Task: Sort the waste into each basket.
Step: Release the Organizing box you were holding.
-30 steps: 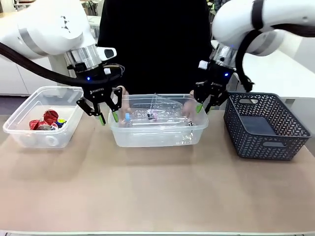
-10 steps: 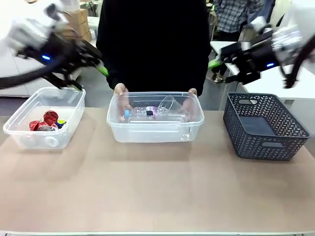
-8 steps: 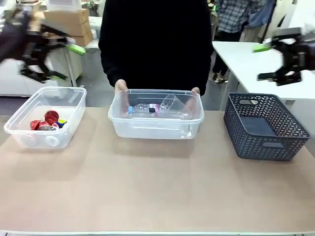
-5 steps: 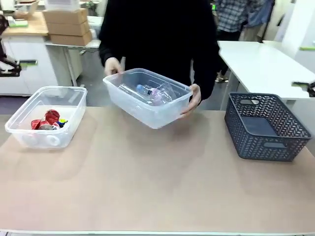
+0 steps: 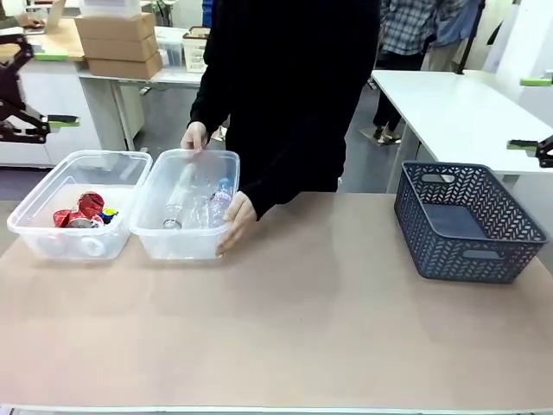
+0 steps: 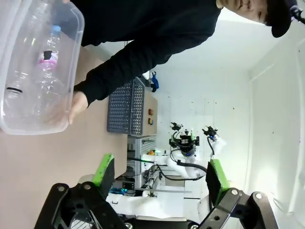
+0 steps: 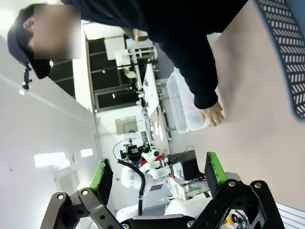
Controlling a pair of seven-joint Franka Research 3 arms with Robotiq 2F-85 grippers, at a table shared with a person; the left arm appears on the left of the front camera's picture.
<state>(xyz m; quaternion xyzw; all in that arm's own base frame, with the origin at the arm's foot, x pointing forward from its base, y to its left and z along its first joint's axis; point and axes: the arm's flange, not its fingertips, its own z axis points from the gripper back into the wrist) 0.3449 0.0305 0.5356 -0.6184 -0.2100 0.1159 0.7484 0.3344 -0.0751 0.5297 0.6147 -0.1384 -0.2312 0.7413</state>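
Taking the dark basket (image 5: pixel 468 223) at the table's (image 5: pixel 302 328) right end as the landmark: nothing lies on the bare tan tabletop nearer than it. Well to its left, across open table, stands the bottle tub (image 5: pixel 185 206), clear with a rolled rim, lengthwise away from the camera. Inside lie clear bottles (image 5: pixel 200 204), one with a pale blue cap; in the left wrist view a small pink and black label shows on one. A person in black holds this tub with both hands: one hand (image 5: pixel 235 220) at its near right corner, the other hand (image 5: pixel 195 137) on its far rim. Touching or just beside it, farther left still from the basket, is the can tub (image 5: pixel 79 205), also clear, holding crushed red cans (image 5: pixel 81 212) with bits of blue and yellow print in its near half.

The left gripper (image 5: pixel 26 86) hangs at the picture's left edge, above and behind the can tub, well apart from both tubs; its green-padded fingers stand wide apart with nothing between them. The right gripper (image 5: pixel 534 114) is at the right edge, above and beyond the basket, far from the tubs, jaws likewise spread wide and empty, as its wrist view shows.
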